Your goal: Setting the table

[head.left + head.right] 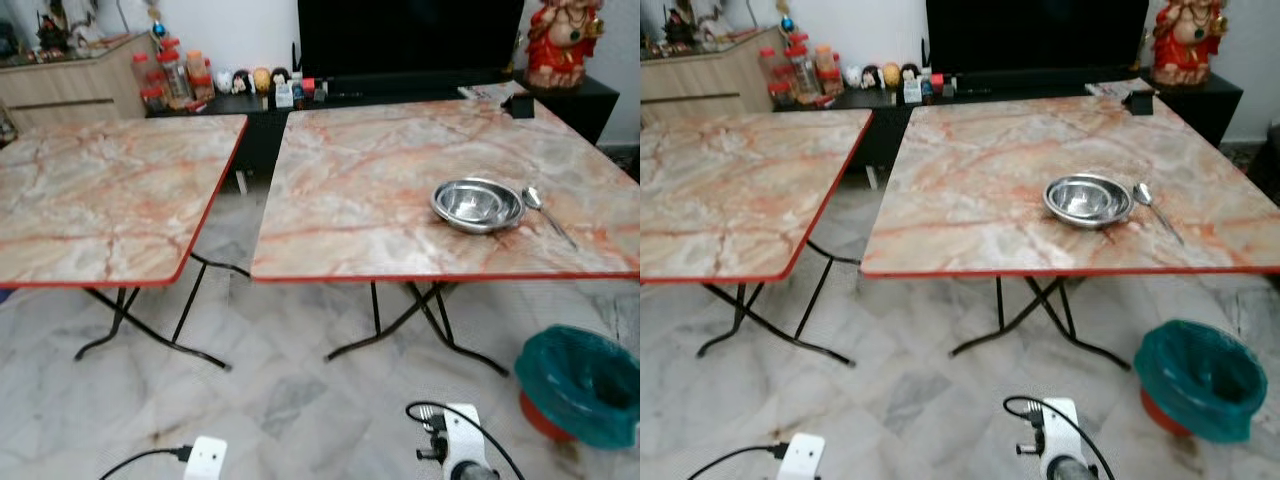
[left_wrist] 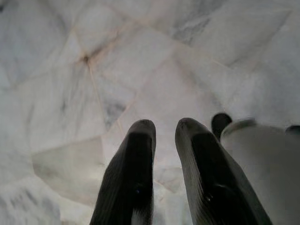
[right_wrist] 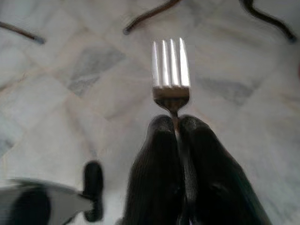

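A steel bowl [image 1: 478, 204] sits a little in front of the middle of the right-hand marble-top table [image 1: 360, 170], and a spoon [image 1: 545, 212] lies just to its right. In the right wrist view my right gripper [image 3: 176, 122] is shut on the handle of a metal fork [image 3: 171, 70]. The tines stick out past the fingertips, over the floor. My right arm [image 1: 460, 445] hangs low in front of that table. The left gripper [image 2: 165, 124] points at the floor tiles, its fingers a little apart with nothing between them.
A second marble-top folding table [image 1: 100, 190] stands to the left, with a gap between the two. A teal-lined bin [image 1: 580, 385] stands on the floor at the right. Behind are a TV [image 1: 410, 35], a red statue [image 1: 562, 40], jars [image 1: 175, 75] and a small black object [image 1: 518, 104].
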`<state>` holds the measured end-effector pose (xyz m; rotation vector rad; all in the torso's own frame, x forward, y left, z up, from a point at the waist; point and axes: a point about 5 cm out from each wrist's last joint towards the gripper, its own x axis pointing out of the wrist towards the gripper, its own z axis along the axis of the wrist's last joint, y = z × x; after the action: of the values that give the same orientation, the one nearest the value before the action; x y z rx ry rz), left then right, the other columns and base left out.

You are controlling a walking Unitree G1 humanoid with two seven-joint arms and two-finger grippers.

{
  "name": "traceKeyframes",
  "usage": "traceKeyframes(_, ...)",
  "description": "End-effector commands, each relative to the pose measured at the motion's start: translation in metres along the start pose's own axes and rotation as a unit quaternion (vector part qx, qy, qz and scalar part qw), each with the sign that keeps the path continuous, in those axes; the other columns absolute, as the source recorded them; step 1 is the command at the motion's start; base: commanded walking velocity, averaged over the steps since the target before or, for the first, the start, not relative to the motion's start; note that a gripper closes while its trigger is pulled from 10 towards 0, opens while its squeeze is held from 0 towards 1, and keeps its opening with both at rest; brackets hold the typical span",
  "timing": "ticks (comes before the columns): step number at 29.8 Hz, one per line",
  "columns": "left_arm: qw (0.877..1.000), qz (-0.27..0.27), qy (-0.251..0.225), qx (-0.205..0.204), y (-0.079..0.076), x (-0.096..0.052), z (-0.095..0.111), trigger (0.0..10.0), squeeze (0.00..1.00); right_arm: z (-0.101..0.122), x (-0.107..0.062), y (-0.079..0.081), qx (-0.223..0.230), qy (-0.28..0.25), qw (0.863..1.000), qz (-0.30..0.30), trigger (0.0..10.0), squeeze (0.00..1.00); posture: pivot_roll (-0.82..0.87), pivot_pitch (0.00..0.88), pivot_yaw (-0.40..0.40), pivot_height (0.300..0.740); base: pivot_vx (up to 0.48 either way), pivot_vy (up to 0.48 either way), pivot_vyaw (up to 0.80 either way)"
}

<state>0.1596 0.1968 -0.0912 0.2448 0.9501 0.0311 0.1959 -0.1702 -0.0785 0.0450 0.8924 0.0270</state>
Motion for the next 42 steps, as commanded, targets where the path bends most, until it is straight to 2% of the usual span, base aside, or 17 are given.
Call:
traceKeyframes(1,1.000,0.000,-0.005,-0.002,0.0000,0.0011,0.0047,10.0,0.00,0.0012,0.0003,0.0008,-0.001,-0.002,1.000,0.002,10.0,0.00,0.01,0.000,0.045,0.740,0.259,-0.394,0.00)
traceKeyframes(26,1.000,-0.001,-0.002,-0.005,-0.0025,0.0006,0.0026,10.0,0.00,-0.0073,-0.0019,-0.0029,0.012,0.005,1.000,-0.012,10.0,0.00,0.00,0.020,0.052,0.740,0.259,-0.391,0.00)
traceKeyframes(36,1.000,-0.006,-0.006,-0.007,-0.0022,0.0010,0.0047,10.0,0.00,-0.0063,-0.0010,0.0021,0.004,0.008,1.000,0.001,10.0,0.00,0.00,0.005,0.051,0.740,0.000,0.000,-0.58)
traceKeyframes(42,1.000,-0.006,-0.008,-0.006,-0.0012,0.0016,0.0067,10.0,0.00,-0.0040,-0.0005,0.0043,0.008,0.001,1.000,0.001,10.0,0.00,0.01,0.004,0.054,0.714,0.000,0.000,-0.14)
